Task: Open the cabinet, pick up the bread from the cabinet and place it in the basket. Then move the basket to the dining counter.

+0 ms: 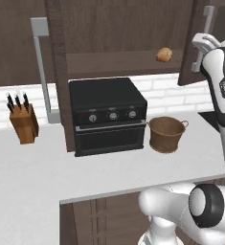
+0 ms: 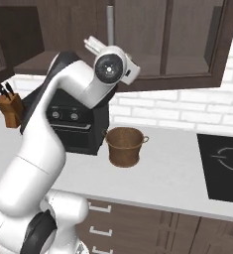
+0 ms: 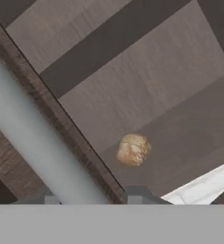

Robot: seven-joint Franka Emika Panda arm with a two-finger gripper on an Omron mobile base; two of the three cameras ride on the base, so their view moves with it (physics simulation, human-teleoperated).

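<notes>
The dark brown cabinet (image 1: pixel 123 63) stands open, with the small golden-brown bread (image 1: pixel 164 54) on its shelf, right of centre. My gripper (image 1: pixel 201 46) is up at the right door's silver bar handle (image 1: pixel 208 28). In the hand view the gripper (image 3: pixel 92 195) is open around that handle (image 3: pixel 27 138), and the bread (image 3: pixel 133 149) lies beyond it on the shelf. The round woven basket (image 1: pixel 166 134) sits empty on the white worktop below the bread, right of the oven; it also shows as the basket (image 2: pixel 125 145). The dining counter is out of view.
A black toaster oven (image 1: pixel 109 116) stands under the cabinet, left of the basket. A wooden knife block (image 1: pixel 23 123) is at the far left. The left door's handle (image 1: pixel 40 72) juts out over the worktop. A black cooktop (image 2: pixel 222 166) lies at the right.
</notes>
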